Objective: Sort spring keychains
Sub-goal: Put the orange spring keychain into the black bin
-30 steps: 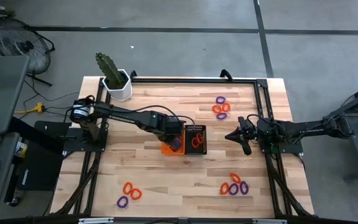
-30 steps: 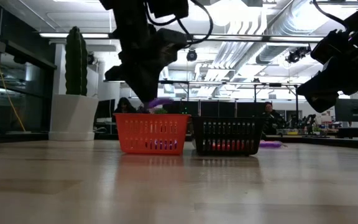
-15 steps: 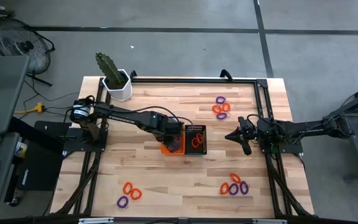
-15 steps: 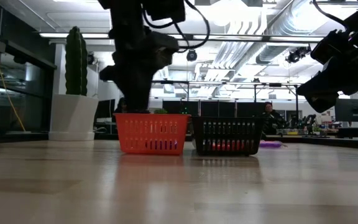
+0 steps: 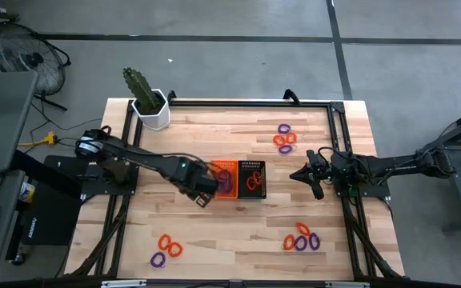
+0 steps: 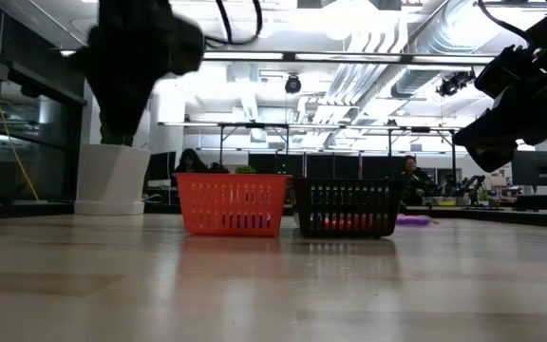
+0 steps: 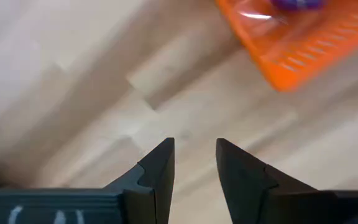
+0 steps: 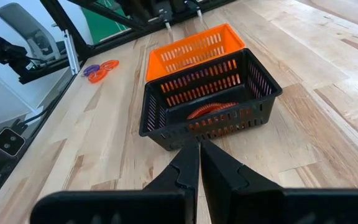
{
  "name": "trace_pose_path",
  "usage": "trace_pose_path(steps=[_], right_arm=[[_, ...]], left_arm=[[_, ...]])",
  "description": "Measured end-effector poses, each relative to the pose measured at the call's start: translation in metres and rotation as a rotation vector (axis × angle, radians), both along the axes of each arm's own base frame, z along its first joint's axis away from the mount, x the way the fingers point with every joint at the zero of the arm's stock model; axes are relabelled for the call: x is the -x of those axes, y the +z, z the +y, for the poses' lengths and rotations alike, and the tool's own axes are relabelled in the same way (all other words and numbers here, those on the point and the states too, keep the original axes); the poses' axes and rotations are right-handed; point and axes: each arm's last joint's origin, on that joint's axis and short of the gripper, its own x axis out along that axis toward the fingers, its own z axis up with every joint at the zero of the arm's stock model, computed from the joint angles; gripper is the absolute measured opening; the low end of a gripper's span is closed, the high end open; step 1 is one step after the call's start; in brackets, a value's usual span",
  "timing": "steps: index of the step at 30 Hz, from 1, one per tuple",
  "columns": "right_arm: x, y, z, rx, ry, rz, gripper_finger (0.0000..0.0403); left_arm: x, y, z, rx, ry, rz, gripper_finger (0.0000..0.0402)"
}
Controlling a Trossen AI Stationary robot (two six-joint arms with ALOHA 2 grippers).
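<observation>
Having dropped a purple keychain (image 5: 226, 178) into the orange bin (image 5: 221, 179), the left tool (image 5: 201, 198) now hovers open and empty beside it, so loose keychains (image 5: 166, 249) on the surface (image 5: 238, 224) wait next, while the right tool (image 5: 301, 175) rests closed.

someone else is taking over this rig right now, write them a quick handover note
Left gripper: open and empty, over bare table beside the orange bin.
Right gripper: shut, empty, waiting just right of the black bin.
Done: purple spring keychains lie in the orange bin, orange ones in the black bin.
Left: three loose groups on the table, mixed orange and purple: the far right cluster, the near right cluster and the near left cluster.
</observation>
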Motion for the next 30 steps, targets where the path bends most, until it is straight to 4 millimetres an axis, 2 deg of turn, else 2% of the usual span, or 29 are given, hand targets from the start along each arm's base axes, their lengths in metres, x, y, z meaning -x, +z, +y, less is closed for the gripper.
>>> trace_pose_path(steps=[6, 12, 19, 30], right_arm=[[0.000, 0.000, 0.000, 0.000, 0.000, 0.000, 0.0012], [0.000, 0.000, 0.000, 0.000, 0.000, 0.000, 0.0012], [0.000, 0.000, 0.000, 0.000, 0.000, 0.000, 0.0012], [0.000, 0.000, 0.000, 0.000, 0.000, 0.000, 0.0012]], left_arm=[[0.029, -0.007, -0.023, 0.065, 0.080, -0.016, 0.0115], [0.053, -0.024, -0.043, 0.131, 0.149, 0.002, 0.0115], [0.069, -0.038, -0.072, 0.224, 0.182, -0.019, 0.0115], [0.108, -0.048, -0.110, 0.227, 0.273, 0.061, 0.0115]])
